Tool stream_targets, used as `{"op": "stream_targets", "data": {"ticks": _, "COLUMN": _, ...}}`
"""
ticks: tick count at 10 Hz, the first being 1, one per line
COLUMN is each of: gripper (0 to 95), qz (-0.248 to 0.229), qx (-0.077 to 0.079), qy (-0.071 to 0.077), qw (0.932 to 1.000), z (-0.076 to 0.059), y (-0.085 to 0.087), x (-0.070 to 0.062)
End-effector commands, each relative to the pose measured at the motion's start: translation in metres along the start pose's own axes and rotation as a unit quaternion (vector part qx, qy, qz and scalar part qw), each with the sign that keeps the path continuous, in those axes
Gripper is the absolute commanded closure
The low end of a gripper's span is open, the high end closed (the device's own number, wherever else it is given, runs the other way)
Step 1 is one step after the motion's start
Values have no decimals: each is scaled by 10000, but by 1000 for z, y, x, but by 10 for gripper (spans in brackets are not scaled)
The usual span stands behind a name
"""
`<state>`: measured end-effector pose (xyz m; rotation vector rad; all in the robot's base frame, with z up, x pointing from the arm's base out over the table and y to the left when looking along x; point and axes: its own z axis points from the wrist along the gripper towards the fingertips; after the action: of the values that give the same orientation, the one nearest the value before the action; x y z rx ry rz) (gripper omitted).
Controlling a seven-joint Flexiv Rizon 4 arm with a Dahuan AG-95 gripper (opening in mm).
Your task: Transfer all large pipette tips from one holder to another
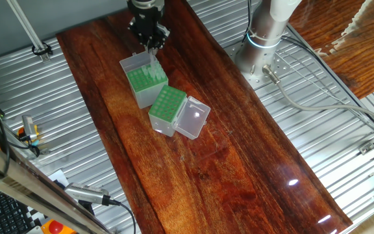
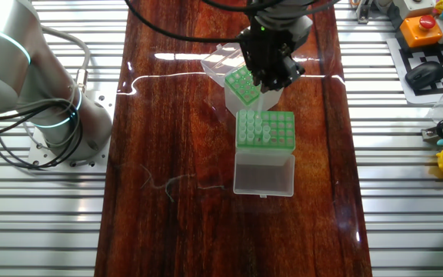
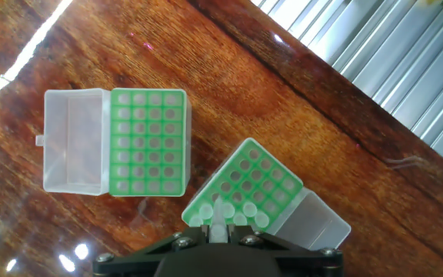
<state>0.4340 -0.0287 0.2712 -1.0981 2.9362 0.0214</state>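
Your gripper [image 3: 220, 231] pinches a tip [image 3: 220, 218]. Below the jaws sits the grey box [image 3: 244, 191]. The clear-lidded box [image 3: 148, 141] lies right beside it.

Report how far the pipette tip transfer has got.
Done: a row of tips stands in the grey-sided box. In hand: the gripper hovers over that box, jaws seemingly shut on one tip. Left: no tips remain in the clear-lidded box.

Two holders [image 2: 265, 128] [image 2: 246, 85] adjacent on table [image 2: 168, 223]; tips [image 3: 220, 214] in one.
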Motion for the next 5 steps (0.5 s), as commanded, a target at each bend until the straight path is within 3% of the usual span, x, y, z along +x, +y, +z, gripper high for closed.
{"op": "stream_targets", "data": {"ticks": 1, "gripper": 950, "qz": -26, "qx": 8, "qy": 6, "qw": 10000, "z": 7, "y": -3, "x": -1}}
{"op": "stream_targets", "data": {"ticks": 5, "gripper": 950, "qz": -58, "qx": 23, "qy": 22, "qw": 10000, "z": 30, "y": -6, "x": -2}}
